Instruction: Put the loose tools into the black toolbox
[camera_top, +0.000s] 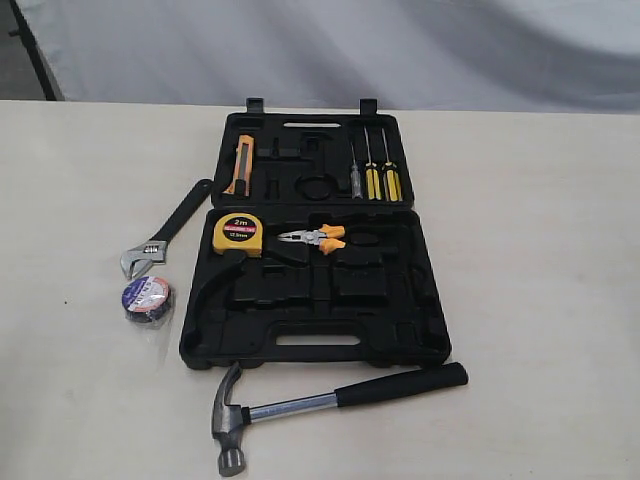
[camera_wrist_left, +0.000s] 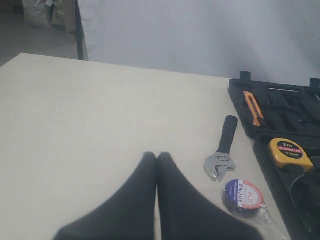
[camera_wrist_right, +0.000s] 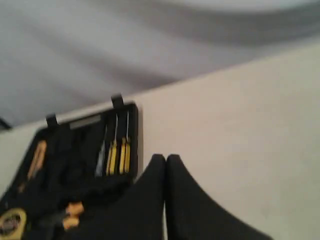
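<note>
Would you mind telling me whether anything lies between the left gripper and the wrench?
Nothing visible does: only bare table lies between the left gripper and the wrench. The tape roll sits beside the wrench's head, off that line.

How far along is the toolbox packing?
No loose tool packed yet. The black-handled adjustable wrench, wrapped purple-blue tape roll and steel-shafted claw hammer lie on the table outside the open black moulded toolbox. Nothing is in hand: left hand and right hand are shut and empty. All three remain.

Left gripper (camera_wrist_left: 156, 155): two matte black fingers, broad bases tapering to rounded tips. Right gripper (camera_wrist_right: 165, 157): same.
</note>
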